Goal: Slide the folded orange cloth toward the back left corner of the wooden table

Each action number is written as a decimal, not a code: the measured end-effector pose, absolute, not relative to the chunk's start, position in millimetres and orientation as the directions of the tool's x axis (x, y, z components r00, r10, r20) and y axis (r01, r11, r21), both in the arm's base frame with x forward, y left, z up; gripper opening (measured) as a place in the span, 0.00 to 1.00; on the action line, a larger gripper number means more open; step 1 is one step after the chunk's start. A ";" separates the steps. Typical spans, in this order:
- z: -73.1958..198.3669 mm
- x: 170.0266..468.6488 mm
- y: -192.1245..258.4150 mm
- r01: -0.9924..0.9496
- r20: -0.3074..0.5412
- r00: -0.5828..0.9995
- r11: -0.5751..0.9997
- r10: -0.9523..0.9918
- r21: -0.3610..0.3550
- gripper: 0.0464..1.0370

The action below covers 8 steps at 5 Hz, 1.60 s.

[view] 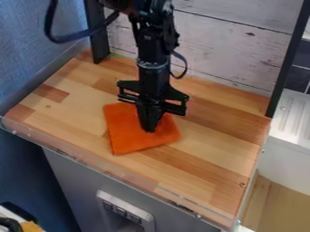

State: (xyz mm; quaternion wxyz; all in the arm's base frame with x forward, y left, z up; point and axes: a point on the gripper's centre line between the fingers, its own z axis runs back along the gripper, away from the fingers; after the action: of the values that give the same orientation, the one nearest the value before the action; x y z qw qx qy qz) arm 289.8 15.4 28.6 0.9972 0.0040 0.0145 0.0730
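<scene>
Across the tabletop (209, 170): pale and reddish-brown wood strips, a clear strip along its front edge
Left of the tabletop's middle: orange cloth (124, 136), lying flat
Over the cloth: pincer (149, 129), pointing down, narrow, its tips at the cloth; whether they pinch it, I cannot tell
Behind: whitish plank wall (227, 52), black posts (289, 59) at both sides
Far left: blue wall (27, 54)
Right: white ribbed surface (295, 118)
Below the front edge: grey panel (72, 181)

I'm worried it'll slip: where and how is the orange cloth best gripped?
Likely near its middle, from straight above, where the gripper hangs: the orange cloth lies flat on the wooden counter, offering no upright side, so pinching up a fold should work best.
</scene>
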 end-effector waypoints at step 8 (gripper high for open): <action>10.3 336.9 101.9 -0.074 0.027 0.997 0.997 0.074 -0.006 0.01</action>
State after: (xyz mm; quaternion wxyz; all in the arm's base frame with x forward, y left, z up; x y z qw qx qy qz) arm 336.9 101.9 10.3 0.9992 -0.0026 -0.0134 0.0369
